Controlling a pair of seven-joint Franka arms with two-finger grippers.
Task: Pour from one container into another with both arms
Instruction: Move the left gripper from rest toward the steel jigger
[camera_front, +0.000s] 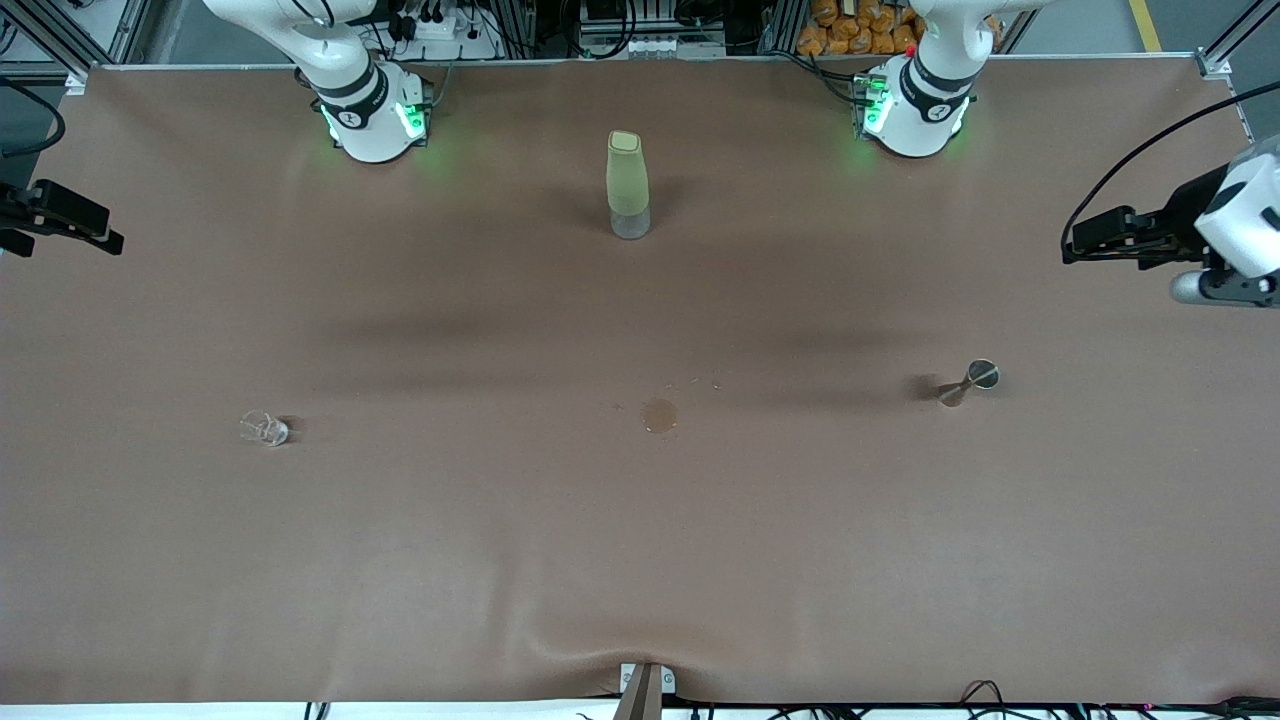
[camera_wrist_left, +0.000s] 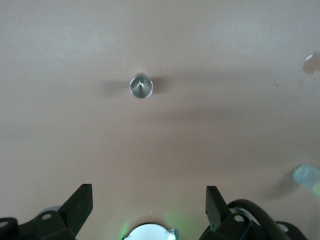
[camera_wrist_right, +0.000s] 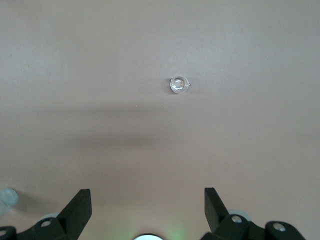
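Bench (camera_front: 640, 560) is brown and mostly bare, with both arms moving high at its two ends. Nothing is held.

Left gripper (camera_front: 1090, 243) is over the left arm's end of the bench, fingers spread wide, grasping nothing. Right gripper (camera_front: 85, 228) is over the right arm's end, also spread and empty.

Tall green bottle (camera_front: 628, 185) stands upright between the two bases, well apart from both grippers.

Metal measuring cup (camera_front: 968, 383) is an hourglass shape standing upright near the left arm's end, nearer the front camera than the bottle. The left arm is clearly the closer one.

Small clear glass cup (camera_front: 265, 429) sits toward the right arm's end, so the right arm is closer to it.

A round stain (camera_front: 660, 415) marks mid-bench, between the two small cups.

Key relation: each small container is below its own gripper and offset toward the bench centre, so my guess is each arm drops in and takes its near one.

View differences: the left wrist view looks straight down the measuring cup (camera_wrist_left: 141, 86) mouth, centred between its fingers (camera_wrist_left: 80, 207). The right wrist view does the same for the glass cup (camera_wrist_right: 178, 84). Only the front view shows their side profiles.
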